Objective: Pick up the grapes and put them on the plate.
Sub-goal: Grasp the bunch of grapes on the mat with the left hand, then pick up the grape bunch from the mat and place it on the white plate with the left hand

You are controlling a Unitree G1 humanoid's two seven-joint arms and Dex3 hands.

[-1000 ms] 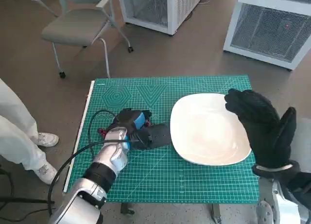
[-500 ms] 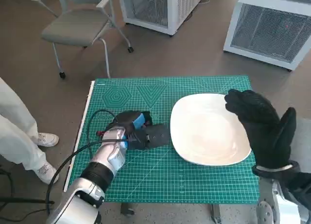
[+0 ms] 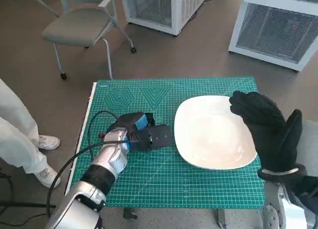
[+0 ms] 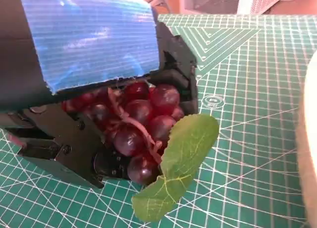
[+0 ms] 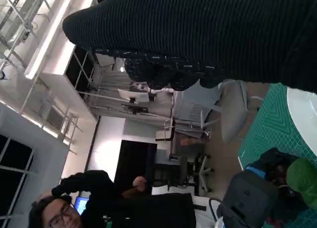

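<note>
My left hand lies on the green mat just left of the white plate. In the left wrist view it grips a bunch of dark red grapes with a green leaf sticking out below; the bunch sits at the mat's surface. The head view hides the grapes under the hand. The plate's pale rim shows close by. My right hand, in its black glove, hangs over the plate's right side with its fingers spread and nothing in it. The right wrist view shows the glove and the leaf.
The green cutting mat covers the table. A black cable loops from my left wrist over the mat's left edge. A person's white-clad legs stand left of the table. A grey chair and white cabinets stand beyond.
My left hand has shifted a little to the left, away from the plate, with the grapes in it. The right hand has stayed where it was.
</note>
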